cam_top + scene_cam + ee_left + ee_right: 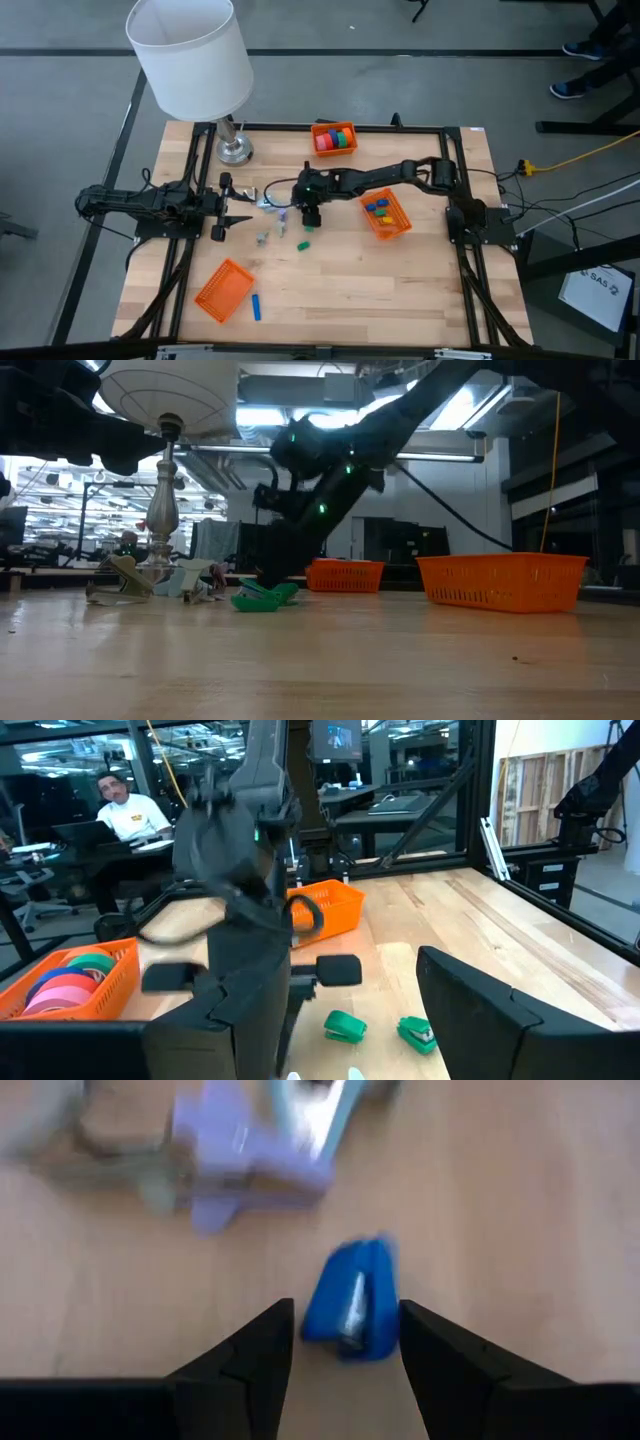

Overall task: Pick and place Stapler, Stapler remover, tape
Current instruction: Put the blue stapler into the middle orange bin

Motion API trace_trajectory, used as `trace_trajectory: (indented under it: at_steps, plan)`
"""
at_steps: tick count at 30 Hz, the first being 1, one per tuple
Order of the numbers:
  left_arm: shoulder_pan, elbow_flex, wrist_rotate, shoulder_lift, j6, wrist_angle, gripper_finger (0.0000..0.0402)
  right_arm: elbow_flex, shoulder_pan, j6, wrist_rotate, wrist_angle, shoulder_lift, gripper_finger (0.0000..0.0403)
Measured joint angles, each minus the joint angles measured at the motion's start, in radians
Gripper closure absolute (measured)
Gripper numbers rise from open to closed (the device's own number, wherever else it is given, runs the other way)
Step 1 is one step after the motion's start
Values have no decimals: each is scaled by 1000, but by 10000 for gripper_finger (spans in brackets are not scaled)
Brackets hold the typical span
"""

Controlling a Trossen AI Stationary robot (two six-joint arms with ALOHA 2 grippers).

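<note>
As we look past our right gripper (340,1348), its fingers stand spread around a small green stapler (352,1308) lying on the table (520,1230), so we judge the pick step is in hand and the next move calls for lowering a little and closing squarely on its sides. Just beyond lies a lilac staple remover (250,1170), while farther off the left gripper (222,208) waits spread and empty near the lamp (190,55), and the tape (336,138) sits in the far orange bin (318,127).
</note>
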Motion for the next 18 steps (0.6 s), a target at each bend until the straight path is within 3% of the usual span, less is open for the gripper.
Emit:
trace_trajectory:
  at_steps: [10, 18]
  plan:
    - [0, 0, 0, 0, 0, 0, 185, 1, -1, -9, -53, 23, 15, 226]
    - [0, 0, 0, 0, 0, 0, 187, 0, 1, -36, -61, 27, 16, 312]
